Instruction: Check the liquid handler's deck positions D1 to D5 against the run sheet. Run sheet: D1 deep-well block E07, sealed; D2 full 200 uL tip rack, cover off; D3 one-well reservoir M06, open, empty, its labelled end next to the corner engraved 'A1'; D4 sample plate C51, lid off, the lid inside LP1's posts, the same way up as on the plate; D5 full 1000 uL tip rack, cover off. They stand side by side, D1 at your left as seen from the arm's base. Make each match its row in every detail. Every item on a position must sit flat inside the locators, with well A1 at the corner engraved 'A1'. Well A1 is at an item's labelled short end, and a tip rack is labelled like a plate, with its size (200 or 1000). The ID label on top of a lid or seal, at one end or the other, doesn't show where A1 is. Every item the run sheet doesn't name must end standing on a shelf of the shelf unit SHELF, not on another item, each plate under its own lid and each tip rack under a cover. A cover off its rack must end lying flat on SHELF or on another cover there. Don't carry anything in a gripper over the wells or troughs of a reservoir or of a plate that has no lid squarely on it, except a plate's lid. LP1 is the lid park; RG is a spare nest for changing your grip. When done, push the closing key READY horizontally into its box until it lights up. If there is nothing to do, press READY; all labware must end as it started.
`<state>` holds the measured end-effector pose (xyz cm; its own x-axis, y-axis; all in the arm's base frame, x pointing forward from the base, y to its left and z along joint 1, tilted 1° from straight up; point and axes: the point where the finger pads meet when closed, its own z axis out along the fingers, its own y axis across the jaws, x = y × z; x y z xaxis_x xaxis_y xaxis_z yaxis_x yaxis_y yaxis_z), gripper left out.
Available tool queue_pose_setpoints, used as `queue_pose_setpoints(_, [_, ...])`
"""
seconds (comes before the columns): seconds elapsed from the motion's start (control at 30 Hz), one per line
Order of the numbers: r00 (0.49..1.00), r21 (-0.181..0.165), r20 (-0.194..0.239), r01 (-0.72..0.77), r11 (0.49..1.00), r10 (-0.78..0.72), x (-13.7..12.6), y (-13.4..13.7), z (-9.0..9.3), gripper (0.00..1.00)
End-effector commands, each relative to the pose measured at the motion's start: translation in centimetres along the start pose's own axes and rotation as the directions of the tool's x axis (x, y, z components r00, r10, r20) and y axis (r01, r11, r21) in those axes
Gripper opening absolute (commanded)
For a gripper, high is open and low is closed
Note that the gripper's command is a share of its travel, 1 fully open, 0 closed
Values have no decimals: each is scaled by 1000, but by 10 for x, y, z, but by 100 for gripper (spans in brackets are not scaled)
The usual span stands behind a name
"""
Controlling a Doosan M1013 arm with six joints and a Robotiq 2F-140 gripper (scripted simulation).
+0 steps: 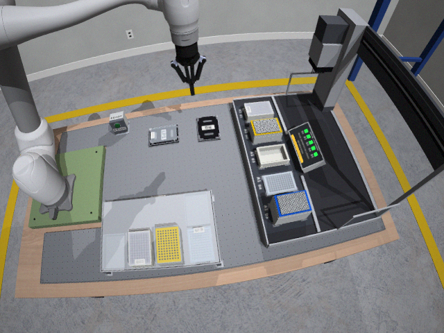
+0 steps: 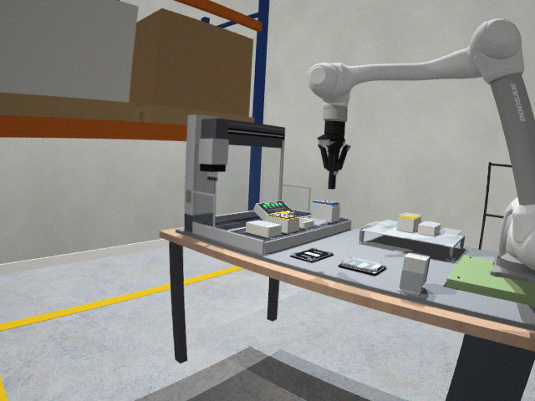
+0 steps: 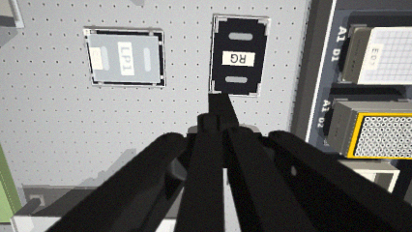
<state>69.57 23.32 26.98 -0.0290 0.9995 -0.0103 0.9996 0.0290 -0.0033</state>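
Note:
My gripper (image 1: 192, 91) is shut and empty, high above the table near the RG nest (image 1: 207, 130); it also shows in the side view (image 2: 332, 185) and the wrist view (image 3: 220, 103). On the deck stand a sealed white block at D1 (image 1: 259, 109), a yellow-rimmed tip rack at D2 (image 1: 266, 127), an open white reservoir at D3 (image 1: 272, 155), an unlidded plate at D4 (image 1: 279, 182) and a blue-rimmed tip rack at D5 (image 1: 291, 206). A clear lid lies in LP1 (image 1: 163, 134). The READY box (image 1: 118, 122) stands at the far left with a green key.
The shelf unit (image 1: 161, 229) at the front holds a plate (image 1: 139, 247), a yellow tip rack (image 1: 167, 244) and clear covers (image 1: 200, 243). A status panel with green lights (image 1: 306, 146) and the handler's gantry (image 1: 328, 53) stand to the right of the deck's row of labware.

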Motion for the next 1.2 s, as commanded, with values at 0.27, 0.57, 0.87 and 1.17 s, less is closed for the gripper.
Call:
queue_pose_setpoints(0.27, [1000, -2, -1, 0, 1000, 0, 2, -47, -1, 10])
queue_pose_setpoints(0.57, [1000, -2, -1, 0, 1000, 0, 3, -92, -1, 10])
queue_pose_setpoints(0.87, [1000, -2, -1, 0, 1000, 0, 4, -127, -1, 10])
queue_pose_setpoints(1.17, [1000, -2, -1, 0, 1000, 0, 5, -172, -1, 10])
